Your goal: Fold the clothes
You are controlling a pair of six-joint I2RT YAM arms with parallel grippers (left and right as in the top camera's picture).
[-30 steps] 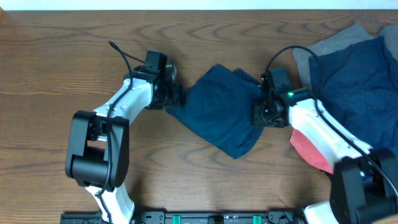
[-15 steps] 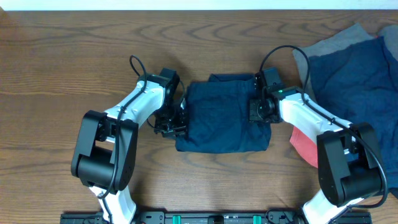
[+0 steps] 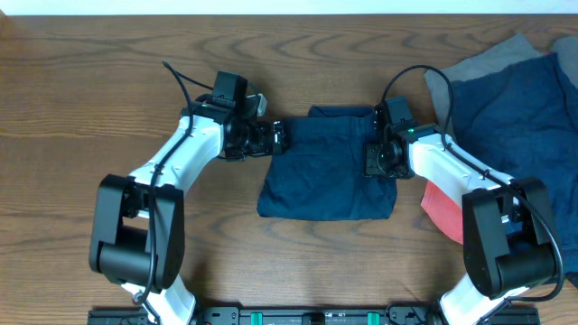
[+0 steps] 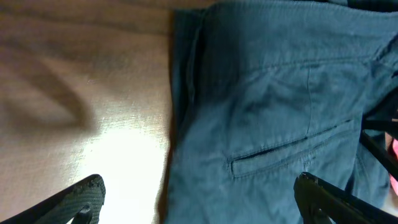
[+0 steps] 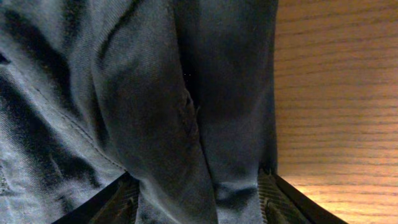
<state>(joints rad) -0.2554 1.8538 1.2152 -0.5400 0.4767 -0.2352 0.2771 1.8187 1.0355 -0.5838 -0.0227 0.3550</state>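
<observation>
The dark navy blue cloth shorts point(image 3: 325, 171) lie folded into a rough rectangle in the middle of the brown wood-grain worktop point(image 3: 90, 90), between the two arms. The left gripper point(image 3: 279, 135) sits at the upper left corner of the shorts; in its wrist view its jaws stand wide apart, one black fingertip point(image 4: 84, 194) over bare wood and the other over cloth, with nothing pinched between them. Below them a slit pocket point(image 4: 283, 155) shows on the fabric.

The right gripper point(image 3: 378, 162) rests on the right edge of the shorts. In its wrist view a raised fold of the navy cloth point(image 5: 161, 124) fills the gap between its jaws, but I cannot tell whether they press on it or merely flank it.

At the right end of the worktop lies a heap: a soft grey garment point(image 3: 492, 56), a larger wrinkled navy garment point(image 3: 515, 126) over it, and a red cloth point(image 3: 442, 206) just beside the right arm.
</observation>
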